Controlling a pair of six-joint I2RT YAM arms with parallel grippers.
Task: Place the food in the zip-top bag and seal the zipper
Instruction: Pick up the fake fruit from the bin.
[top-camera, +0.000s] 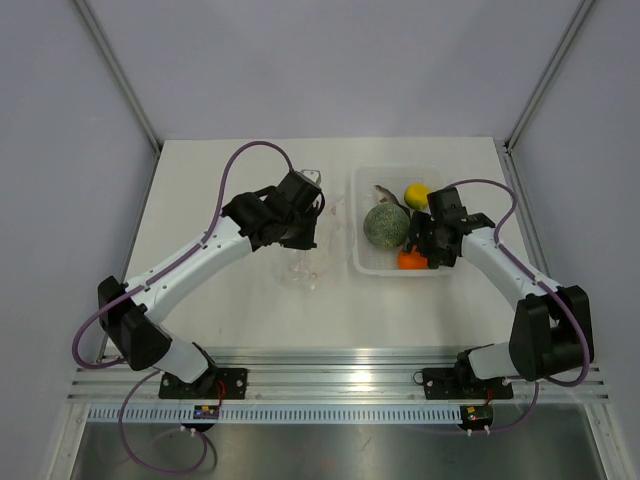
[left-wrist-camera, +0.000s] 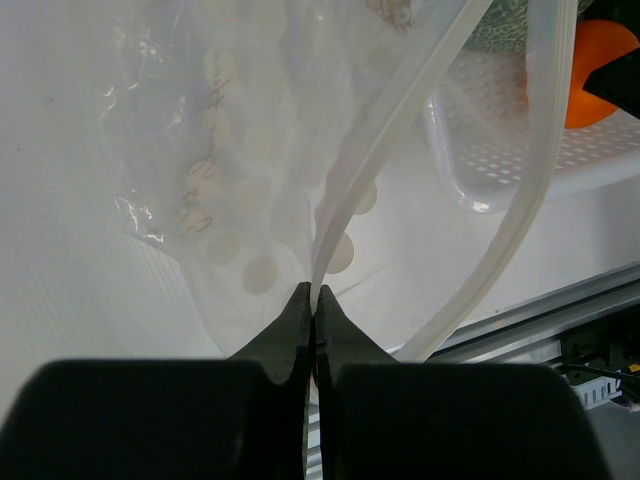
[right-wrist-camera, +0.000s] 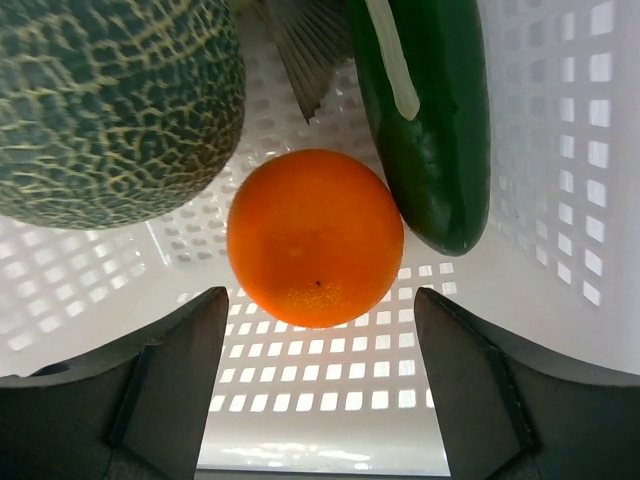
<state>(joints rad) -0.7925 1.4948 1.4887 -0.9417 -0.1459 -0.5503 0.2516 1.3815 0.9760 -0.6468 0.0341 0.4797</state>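
The see-through zip-top bag hangs from my left gripper over the table, left of the tray. In the left wrist view my left gripper is shut on the bag's whitish zipper strip, and the mouth gapes open. My right gripper is open inside the tray, just above the orange ball. In the right wrist view the orange ball lies just ahead of the open gripper, between the speckled green ball and the dark green cucumber. A fish tail shows behind.
The clear perforated tray stands right of centre and holds the green ball, the yellow lemon piece and the fish. The tray's corner is close to the bag's mouth. A metal rail runs along the near edge.
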